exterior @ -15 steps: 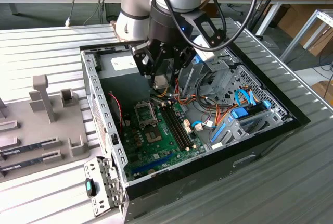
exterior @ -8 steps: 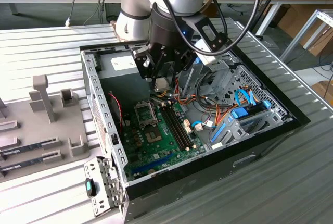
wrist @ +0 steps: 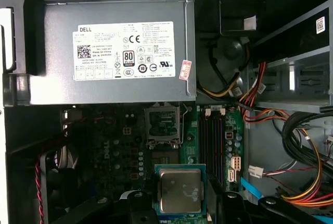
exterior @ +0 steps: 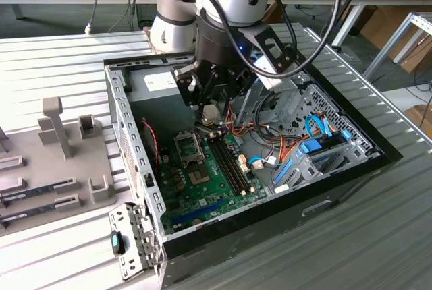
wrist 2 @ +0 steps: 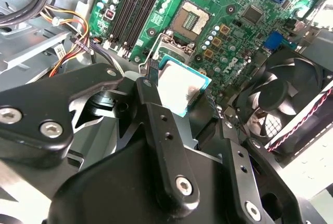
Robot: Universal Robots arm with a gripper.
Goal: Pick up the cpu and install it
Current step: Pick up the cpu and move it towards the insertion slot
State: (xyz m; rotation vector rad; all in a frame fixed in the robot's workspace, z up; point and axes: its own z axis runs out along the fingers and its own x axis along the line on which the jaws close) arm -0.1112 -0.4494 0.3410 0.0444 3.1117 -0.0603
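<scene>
Gripper [wrist 2: 179,89]: black, matte, angular metal, bolted with bright round screws. Its two slim fingers [wrist 2: 152,86] are closed narrow on opposite edges of the cpu [wrist: 180,190]. Cpu: a small, flat square with a dull silver-grey lid of rounded corners and a thin green rim. It is held in the air over the motherboard [exterior: 202,185], inside the case [exterior: 358,162]. In the exterior view the gripper hangs at about one o'clock from the socket [exterior: 189,147]. Socket: square and open, with a pale pin field inside a steel frame. Motherboard: green and glossy, studded with small round capacitors. Memory slots [exterior: 231,167]: long, narrow, black, lying parallel at four o'clock from the socket in the exterior view. Expansion slot [exterior: 196,214]: a blue plastic strip at six o'clock from the socket. Power supply [wrist: 114,52]: a plain grey sheet-metal box with a white label, in the case's eleven o'clock corner in the exterior view. Wires [wrist: 302,182]: a loose bundle of orange, yellow, red and black. Fan [wrist 2: 281,99]: black plastic with curved blades in a round shroud. Case: black outside, with perforated bare steel inside. Table [exterior: 61,54]: ribbed pale metal slats. Tray [exterior: 61,168]: grey, moulded, with upright posts, at nine o'clock from the case in the exterior view.
</scene>
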